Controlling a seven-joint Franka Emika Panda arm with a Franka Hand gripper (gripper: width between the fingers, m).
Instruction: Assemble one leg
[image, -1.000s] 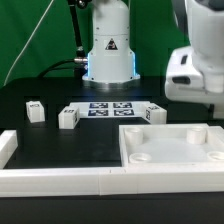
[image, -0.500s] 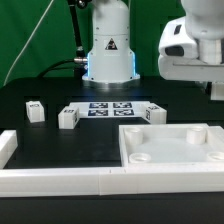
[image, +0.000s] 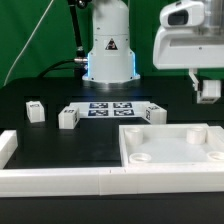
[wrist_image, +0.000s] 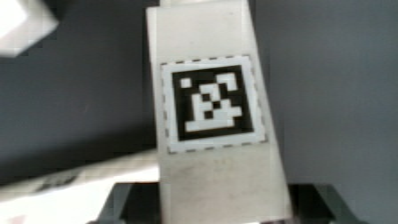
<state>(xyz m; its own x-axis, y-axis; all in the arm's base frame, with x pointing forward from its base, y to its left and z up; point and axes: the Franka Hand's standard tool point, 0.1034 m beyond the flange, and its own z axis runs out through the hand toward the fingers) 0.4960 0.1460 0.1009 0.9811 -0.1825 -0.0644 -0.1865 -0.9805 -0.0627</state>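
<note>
- White leg (wrist_image: 214, 110) is clenched in my end effector (image: 205, 87), upper right of the exterior frame, well above the tabletop (image: 60, 140). In the wrist view its long axis runs out away from the fingers.
- Panel (image: 170, 148) lies lower right, below and slightly left of the held leg.
- Spare legs (image: 68, 117) and marker board (image: 110, 108) sit mid-frame; I judge nothing blocks a descent.
</note>
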